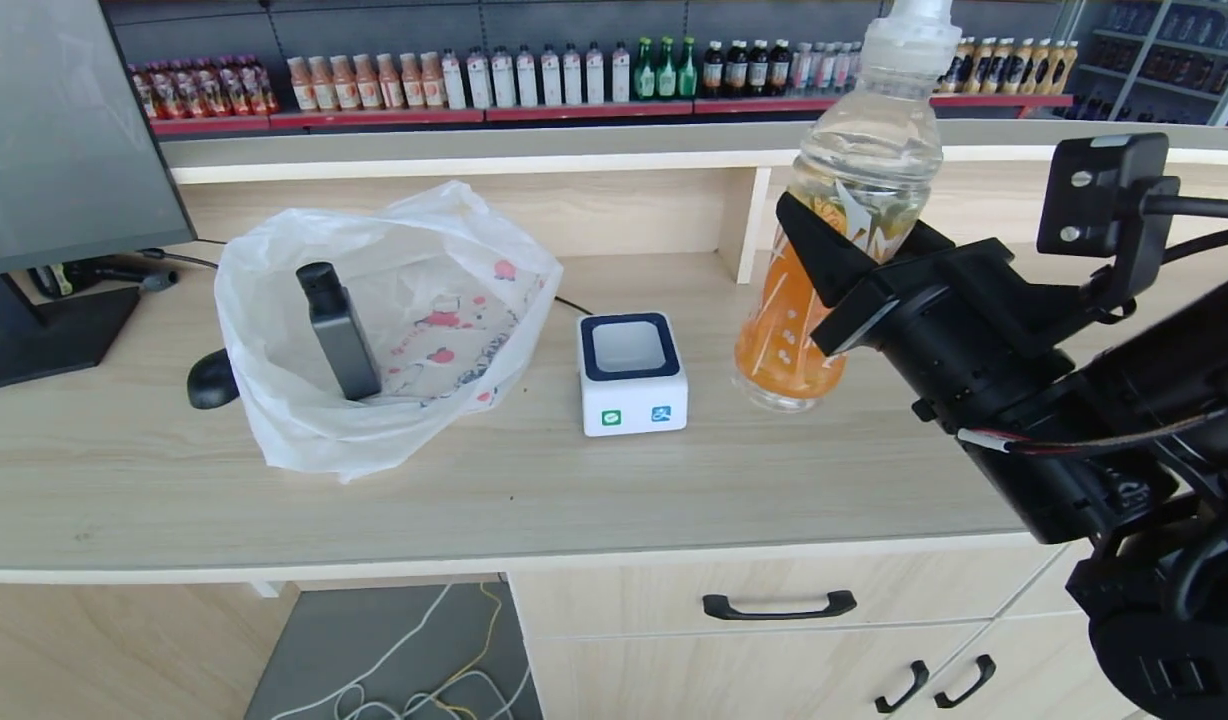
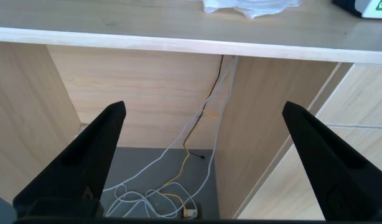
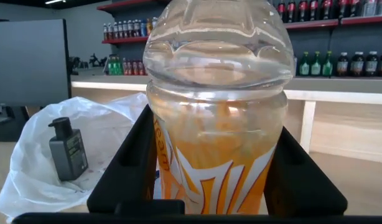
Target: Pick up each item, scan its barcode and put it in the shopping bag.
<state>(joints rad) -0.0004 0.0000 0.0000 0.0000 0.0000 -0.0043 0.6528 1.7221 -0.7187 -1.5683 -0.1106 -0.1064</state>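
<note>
The left pincer (image 2: 203, 112) is held above counter height in front of the counter's (image 1: 474, 480) near edge, jaws spread wide and carrying nothing, likely parked out of the way. The right pincer (image 1: 864, 250) is reaching in from the near right and clamping the orange drink bottle (image 1: 844, 200) around its middle, holding it nearly upright to the right of the scanner (image 1: 632, 372). That mid-body grip is probably leaving the label free to face the scanner's upward window. The bottle appears raised, though whether its base is clearing the counter is unclear. Left of the scanner, the white shopping bag (image 1: 274, 400) is sitting with its mouth gaping open, ready to take items. A dark pump bottle (image 1: 339, 335) is standing inside it. Further back, shelves of drinks (image 1: 574, 75) are lining the far wall.
</note>
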